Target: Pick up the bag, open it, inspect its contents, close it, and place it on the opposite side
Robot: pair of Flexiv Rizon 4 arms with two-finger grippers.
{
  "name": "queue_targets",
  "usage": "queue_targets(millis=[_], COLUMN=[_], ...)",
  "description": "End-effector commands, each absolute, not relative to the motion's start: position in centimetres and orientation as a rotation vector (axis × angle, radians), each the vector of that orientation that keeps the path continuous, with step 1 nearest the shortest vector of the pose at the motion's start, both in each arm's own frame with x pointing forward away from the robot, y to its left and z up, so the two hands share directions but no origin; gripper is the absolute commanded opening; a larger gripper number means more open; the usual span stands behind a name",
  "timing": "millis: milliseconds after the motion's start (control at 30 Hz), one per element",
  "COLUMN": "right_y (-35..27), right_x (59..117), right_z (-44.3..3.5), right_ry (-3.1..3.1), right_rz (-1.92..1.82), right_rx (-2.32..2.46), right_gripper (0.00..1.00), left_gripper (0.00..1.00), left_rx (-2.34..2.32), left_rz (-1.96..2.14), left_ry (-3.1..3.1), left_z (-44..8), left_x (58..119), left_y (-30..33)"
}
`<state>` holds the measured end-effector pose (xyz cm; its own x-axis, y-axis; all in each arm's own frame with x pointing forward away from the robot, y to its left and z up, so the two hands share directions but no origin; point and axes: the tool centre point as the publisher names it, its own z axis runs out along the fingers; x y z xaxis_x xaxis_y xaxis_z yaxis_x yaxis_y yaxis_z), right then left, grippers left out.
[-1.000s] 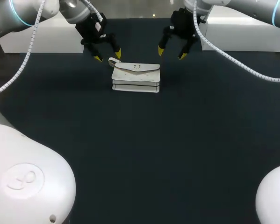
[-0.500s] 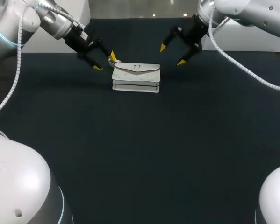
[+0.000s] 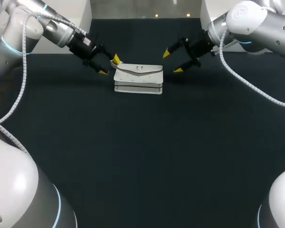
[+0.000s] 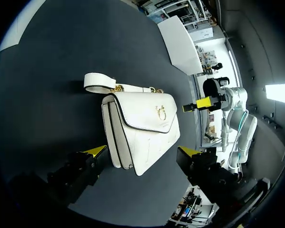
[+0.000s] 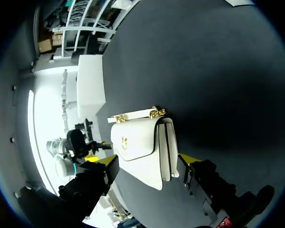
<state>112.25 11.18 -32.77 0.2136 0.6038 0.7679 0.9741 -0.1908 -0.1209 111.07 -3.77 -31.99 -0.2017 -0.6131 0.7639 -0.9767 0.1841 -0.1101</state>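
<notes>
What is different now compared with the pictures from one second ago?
Both arms swung outward and turned, so the left pincer and the right pincer now point sideways at the two ends of the bag instead of downward. Neither took hold of anything; both stayed open. The bag stayed where it was, closed.

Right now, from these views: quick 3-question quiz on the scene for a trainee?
1. True or false: the white handbag has its flap lifted open.
2. Which tool is at the end of the handbag with the strap? A) left tool B) right tool C) neither
3. Fill in: both tools' fingers stand ___, holding nothing.
Key: 1 false; 2 A; 3 open.
</notes>
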Motion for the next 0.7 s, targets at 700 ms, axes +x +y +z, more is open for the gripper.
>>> queue_targets(millis=[700], right_y=[12.9], right_x=[113.0], right_z=[-34.4], right_ry=[-1.486], right_rz=[-0.783], right_rx=[-1.797], right_gripper=[0.79], left_gripper=[0.76], left_rx=[1.440], left_rz=[0.945], left_ry=[-1.493], left_z=[-33.9], left_x=[113.2], left_y=[-5.7])
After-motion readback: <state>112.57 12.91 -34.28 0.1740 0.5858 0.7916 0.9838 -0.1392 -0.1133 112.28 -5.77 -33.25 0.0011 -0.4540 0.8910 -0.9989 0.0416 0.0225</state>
